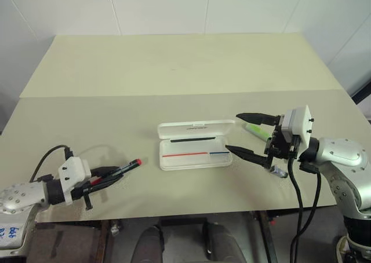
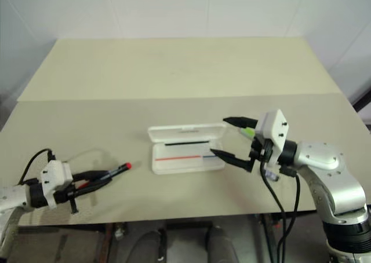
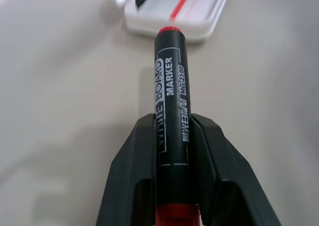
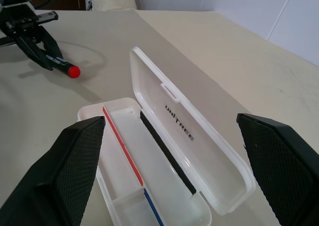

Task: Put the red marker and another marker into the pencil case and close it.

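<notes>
Left claw (image 1: 116, 173) clenched on the red marker (image 1: 119, 171), red tip sticking out past the fingers toward the pencil case (image 1: 194, 146). Case lying open just ahead of the right claw (image 1: 246, 135), fingers spread wide, gripping nothing. Green highlighter (image 1: 257, 130) just behind that claw.
</notes>
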